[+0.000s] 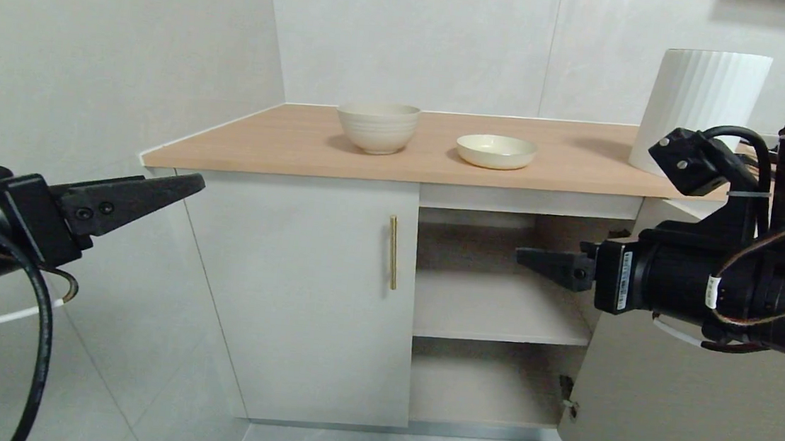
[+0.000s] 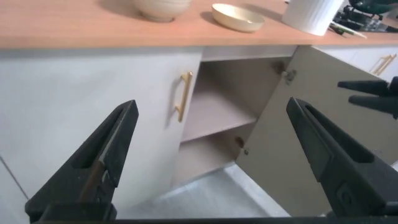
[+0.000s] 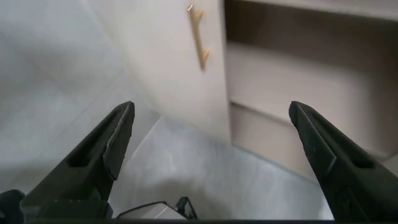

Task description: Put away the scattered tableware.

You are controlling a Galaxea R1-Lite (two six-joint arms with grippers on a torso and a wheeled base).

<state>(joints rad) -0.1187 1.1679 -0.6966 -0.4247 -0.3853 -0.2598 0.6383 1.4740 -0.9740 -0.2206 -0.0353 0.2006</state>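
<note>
Tableware sits on the wooden countertop (image 1: 285, 144): a cream bowl (image 1: 377, 127) nearer the wall corner and, just beside it toward my right, a shallow dish (image 1: 496, 151). They are apart, not touching. Both stand upright with the open side up. Being round, neither has a long axis or points any way. Farther right on the same counter, well apart from the dish, stands a tall white fluted vessel (image 1: 701, 109). Below the bowl the cabinet door (image 1: 301, 291) is closed, its brass bar handle (image 1: 393, 252) running vertically along the edge next to the opening. Below the dish the cabinet is open, showing an upper shelf (image 1: 498, 308) and a lower shelf (image 1: 484, 392). The open door (image 1: 667, 415) is swung out toward me on my right side. My right pincer (image 1: 524, 257) hangs in front of that opening at upper-shelf height, its fingers (image 3: 106, 149) spread wide on nothing. My left pincer (image 1: 189, 185) is off to the left by the tiled wall, below counter level, with its fingers (image 2: 99, 162) likewise wide apart and holding nothing.
</note>
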